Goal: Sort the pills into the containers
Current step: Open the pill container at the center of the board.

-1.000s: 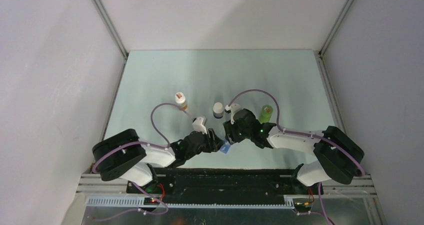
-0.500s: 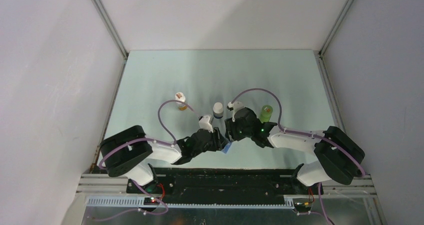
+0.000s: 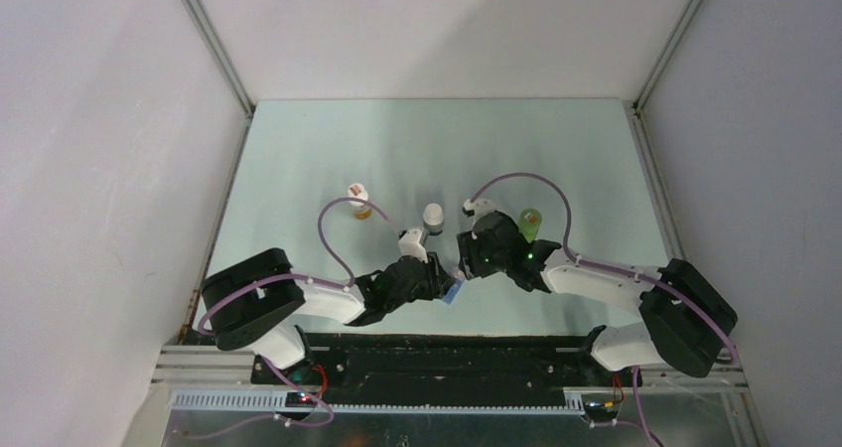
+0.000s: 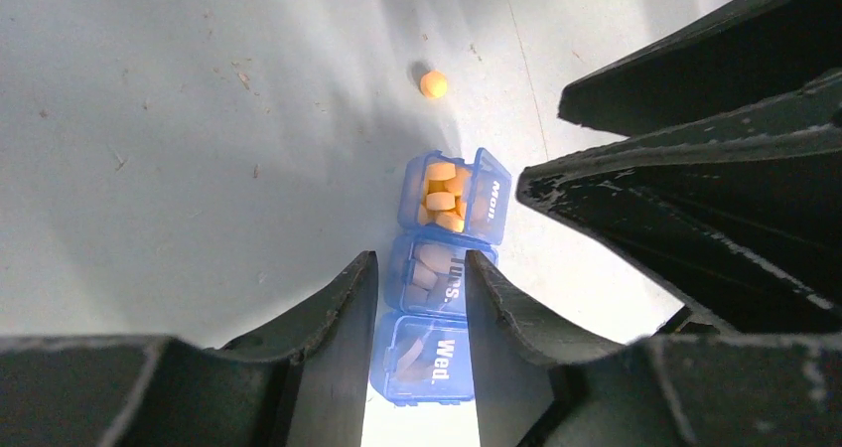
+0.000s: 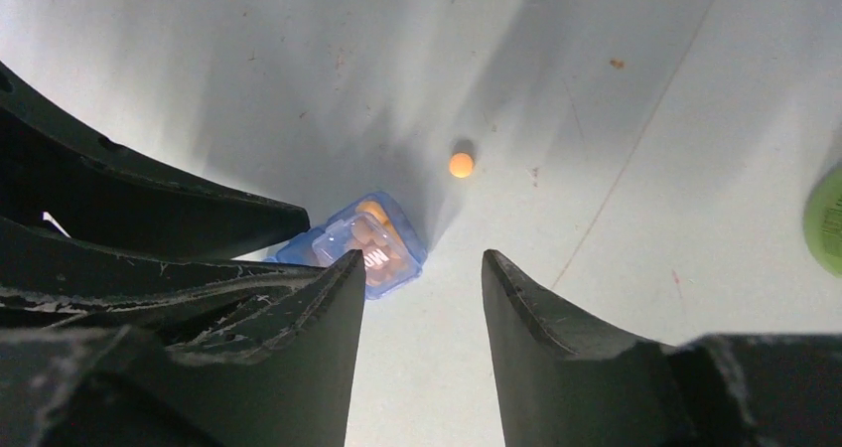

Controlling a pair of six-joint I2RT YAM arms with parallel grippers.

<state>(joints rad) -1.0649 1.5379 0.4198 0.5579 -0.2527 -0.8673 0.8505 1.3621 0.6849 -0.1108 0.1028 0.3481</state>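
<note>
Our left gripper (image 4: 420, 260) clamps the pill box (image 4: 427, 372) at its middle compartment (image 4: 437, 278). The box's far compartment (image 4: 489, 201) stands open, full of pills (image 4: 441, 201). Beyond the box, one loose pill (image 4: 433, 83) lies on the pale table (image 4: 199, 119). Our right gripper (image 5: 422, 258) hangs spread just beside the box.

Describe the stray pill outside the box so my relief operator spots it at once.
On the green table, near the front edge between the two arms, the left gripper has its jaws around the blue pill box. Just past the box's Mon end, apart from it, lies the loose pill. It is the only orange tablet on bare table; the rest sit inside the box.
</note>
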